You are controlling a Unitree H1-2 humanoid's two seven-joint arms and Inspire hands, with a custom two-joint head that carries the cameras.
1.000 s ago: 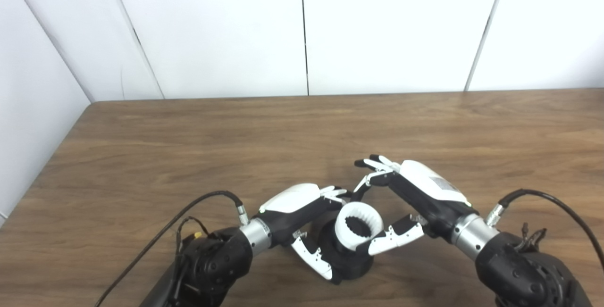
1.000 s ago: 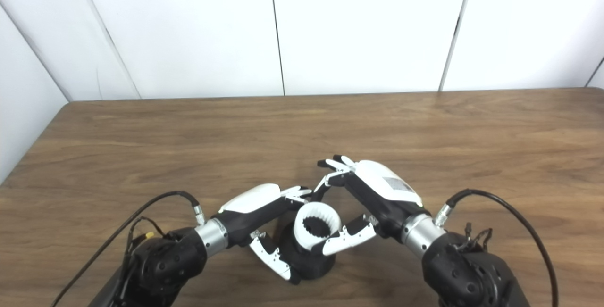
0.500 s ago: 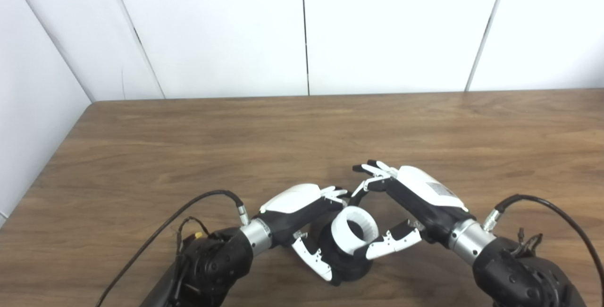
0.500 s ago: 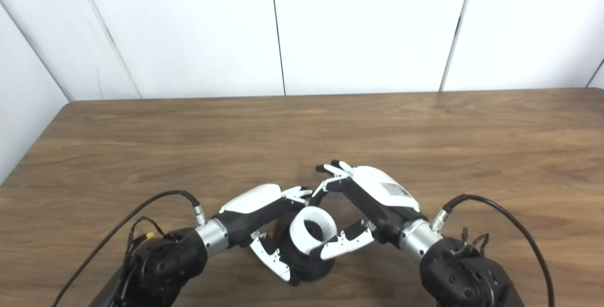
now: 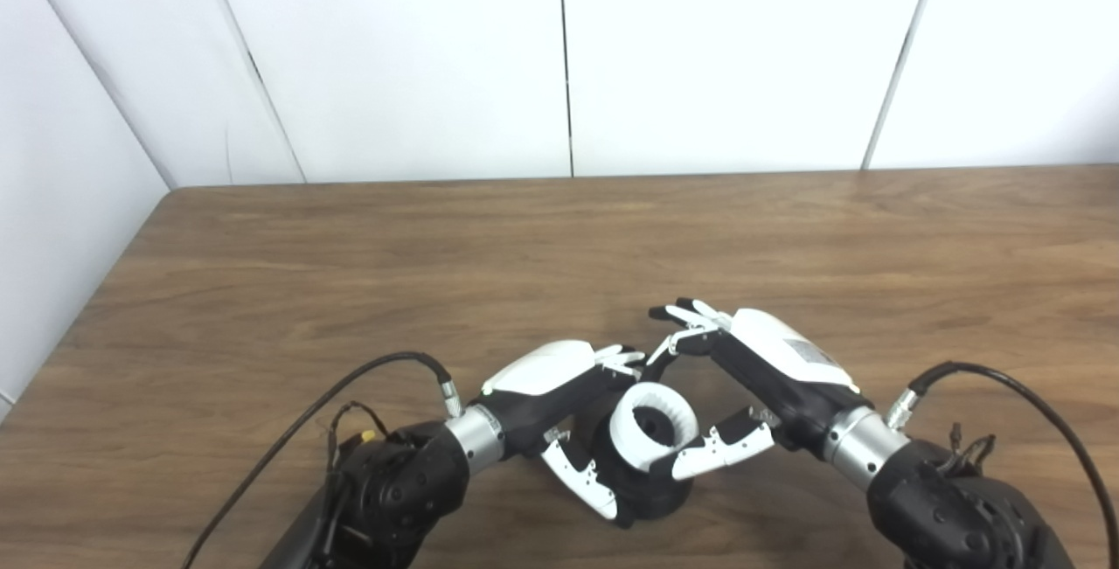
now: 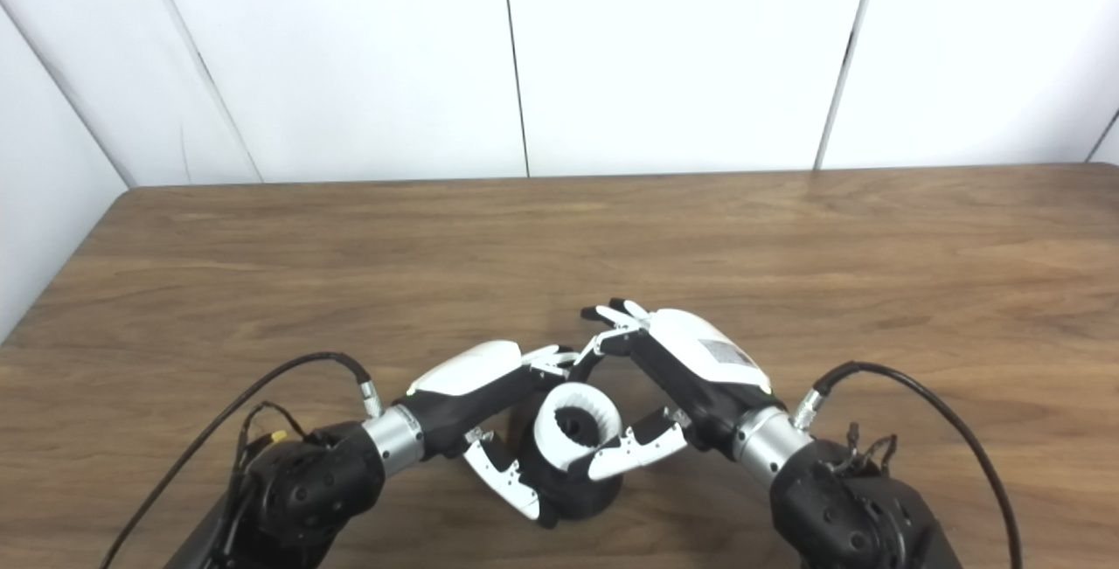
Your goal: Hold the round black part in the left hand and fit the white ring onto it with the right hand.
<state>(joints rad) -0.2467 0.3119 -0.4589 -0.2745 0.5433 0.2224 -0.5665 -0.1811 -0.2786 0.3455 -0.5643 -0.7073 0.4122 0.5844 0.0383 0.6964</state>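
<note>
The round black part (image 5: pixel 651 490) stands on the table near the front edge, and my left hand (image 5: pixel 568 394) is shut on it from the left, thumb in front and fingers behind. A white ring (image 5: pixel 653 426) with a toothed inner face rests on top of the black part, tilted a little to the right. My right hand (image 5: pixel 743 381) holds the ring from the right, its thumb under the ring's near rim and its fingers arched over the far side. The lower part of the black piece is partly hidden by both hands.
The wooden table (image 5: pixel 559 254) runs back to a white panelled wall (image 5: pixel 559 53). Black cables loop from both wrists, one at the left (image 5: pixel 367 377) and one at the right (image 5: pixel 1032 385). The table's left edge lies at the far left.
My right hand has moved left and slightly down with the white ring, bringing it closer onto the black part. The left hand and the black part have stayed put.
</note>
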